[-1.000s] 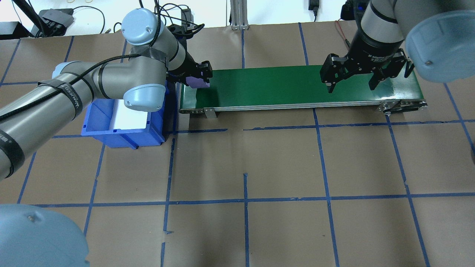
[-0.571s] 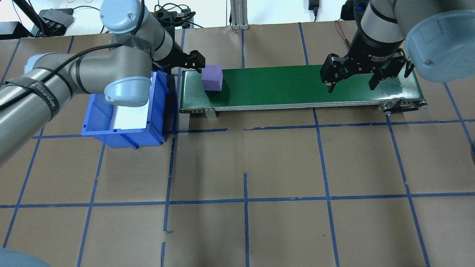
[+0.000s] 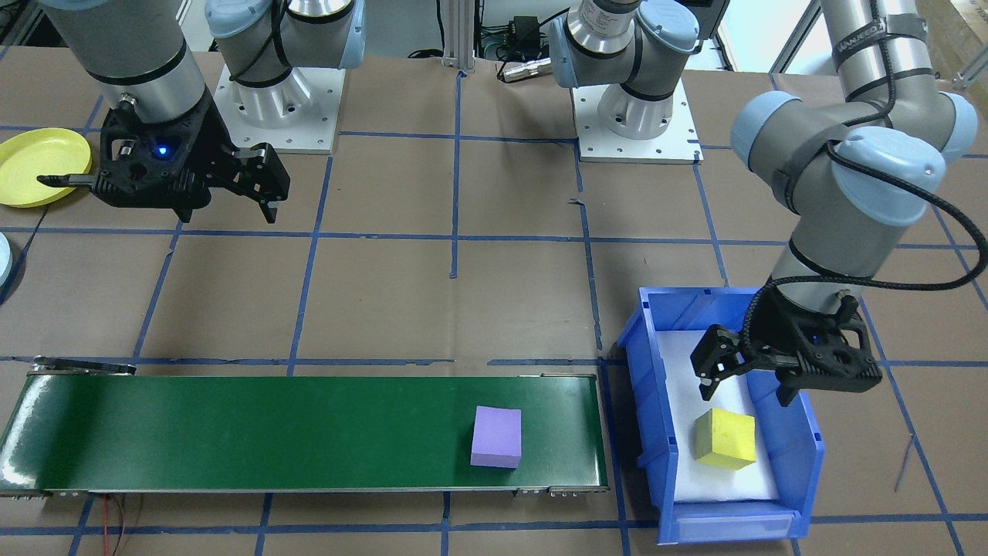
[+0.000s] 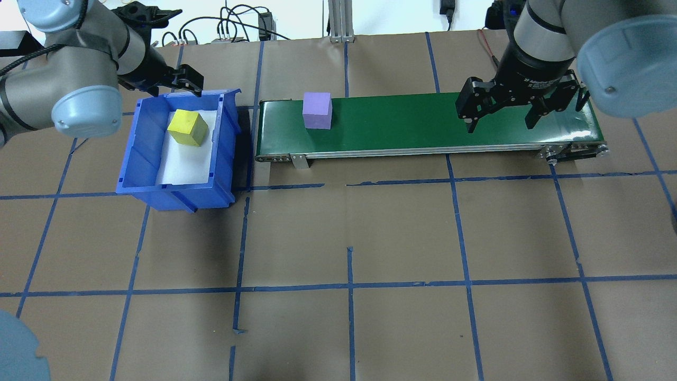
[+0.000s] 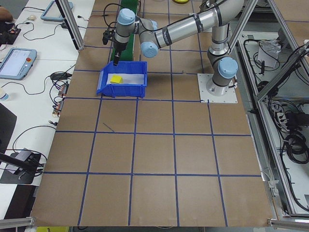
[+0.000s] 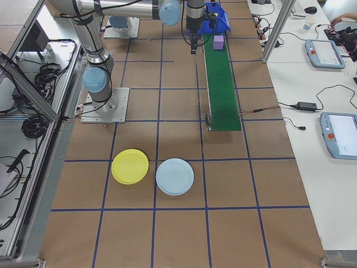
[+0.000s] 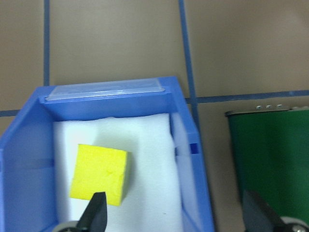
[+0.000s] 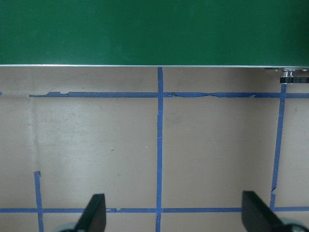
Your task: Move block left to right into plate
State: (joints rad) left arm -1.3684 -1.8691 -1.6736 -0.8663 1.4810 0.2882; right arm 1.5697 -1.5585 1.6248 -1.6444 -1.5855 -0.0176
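A purple block (image 4: 317, 110) rests on the left end of the green conveyor belt (image 4: 423, 121), with no gripper touching it; it also shows in the front view (image 3: 496, 436). My left gripper (image 4: 174, 87) hangs open over the far end of the blue bin (image 4: 174, 185), above a yellow block (image 4: 186, 127) on white foam. In the left wrist view that yellow block (image 7: 100, 174) sits by one fingertip (image 7: 96, 212). My right gripper (image 4: 500, 124) is open and empty above the bare table in front of the belt. A yellow plate (image 6: 130, 166) and a light blue plate (image 6: 174, 176) lie on the robot's right.
The yellow plate (image 3: 35, 166) also shows at the front view's left edge, behind the right arm. Blue tape lines grid the brown table paper. Cables and an aluminium post stand beyond the belt's far side.
My left gripper let go of the purple block on the belt's left end and swung left over the bin, uncovering the yellow block. The purple block has shifted rightward along the belt. The right arm stayed put.
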